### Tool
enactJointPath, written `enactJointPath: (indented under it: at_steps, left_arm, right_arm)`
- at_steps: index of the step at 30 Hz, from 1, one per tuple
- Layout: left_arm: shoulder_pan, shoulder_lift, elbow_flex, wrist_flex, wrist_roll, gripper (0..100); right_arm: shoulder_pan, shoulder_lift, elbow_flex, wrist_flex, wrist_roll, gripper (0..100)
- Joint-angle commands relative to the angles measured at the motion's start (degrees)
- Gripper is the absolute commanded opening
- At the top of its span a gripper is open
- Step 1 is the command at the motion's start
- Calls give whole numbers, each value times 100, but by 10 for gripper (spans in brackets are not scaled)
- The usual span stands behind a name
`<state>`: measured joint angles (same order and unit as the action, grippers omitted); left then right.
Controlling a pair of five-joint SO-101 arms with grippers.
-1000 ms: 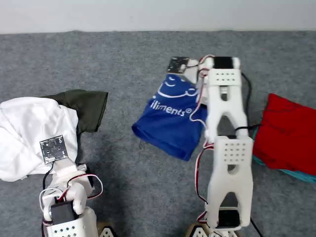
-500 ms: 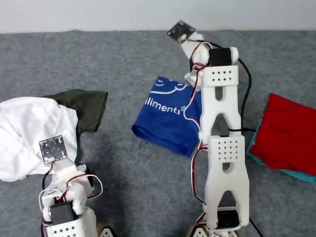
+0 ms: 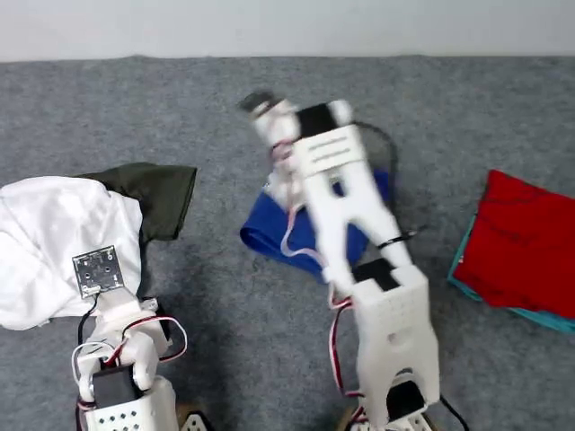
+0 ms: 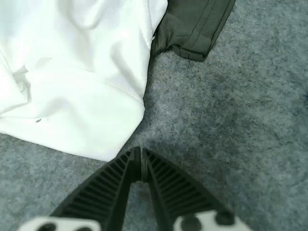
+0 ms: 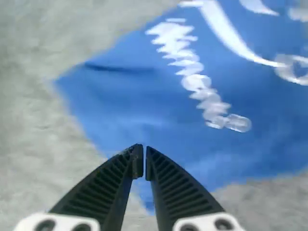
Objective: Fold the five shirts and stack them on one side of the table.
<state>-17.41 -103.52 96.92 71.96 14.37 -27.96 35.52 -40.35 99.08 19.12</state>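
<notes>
Blue shirt appears folded; stacking pending. Right end effector closed, empty, above it; left end effector likewise, 8 o'clock. Next: grip, carry to red shirt, 3 o'clock.

The table has a grey cover with a rough texture like carpet, with darker and lighter fibres mixed. In the high view it reaches up to the far side, where a pale strip runs straight across.
</notes>
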Motion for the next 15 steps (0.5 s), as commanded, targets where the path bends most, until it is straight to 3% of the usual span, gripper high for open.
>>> enactJointPath:
  at_steps: [1,9,15]
  left_arm:
    - [44,-62,-48,26,53,14]
    - [44,-62,-48,26,53,14]
    - [44,-62,-48,26,53,14]
  right_arm:
    - [-479,-224,237,-549,-132,10]
    - [-866,1569,246,-1481,-88,10]
    - [-831,1596,-1152,-418,-123,10]
